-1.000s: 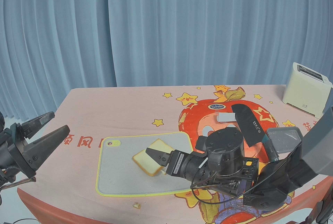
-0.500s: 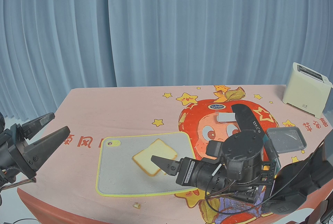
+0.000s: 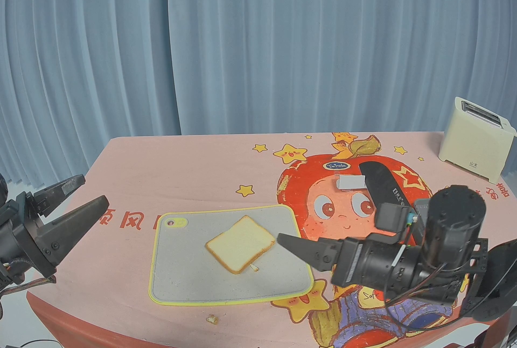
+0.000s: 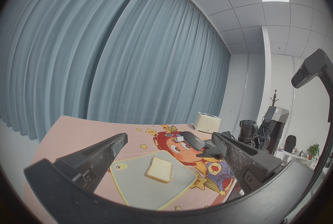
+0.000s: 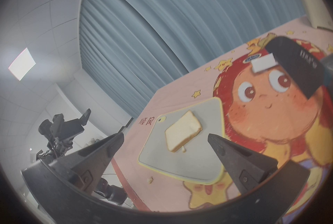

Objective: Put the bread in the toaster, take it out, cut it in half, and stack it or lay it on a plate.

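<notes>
The bread (image 3: 240, 251) is one pale slice with a brown crust. It lies flat on the grey board (image 3: 183, 279), a little right of the middle, with one corner toward the right gripper (image 3: 288, 245). A small crumb (image 3: 253, 268) lies on the board just beside the near edge of the slice.

The right gripper is low over the right part of the board and points left, toward the slice. In the right wrist view its two fingers are spread wide, with nothing between them, and the bread lies ahead of them, in line with the gap. In the head view the tip is just beside the right corner of the slice and does not touch it.

The left gripper (image 3: 92, 189) is at the left edge of the table (image 3: 177, 166), well apart from the board. Its fingers are also spread and they hold nothing.

The black knife (image 3: 383, 185) lies on the table behind the right arm, with its blade toward the far side. A small white block (image 3: 351, 182) touches the blade near its tip. The toaster (image 3: 476, 139) stands at the far right corner, far from the bread. Another crumb (image 3: 213, 319) lies on the table near the front edge, in front of the board.
</notes>
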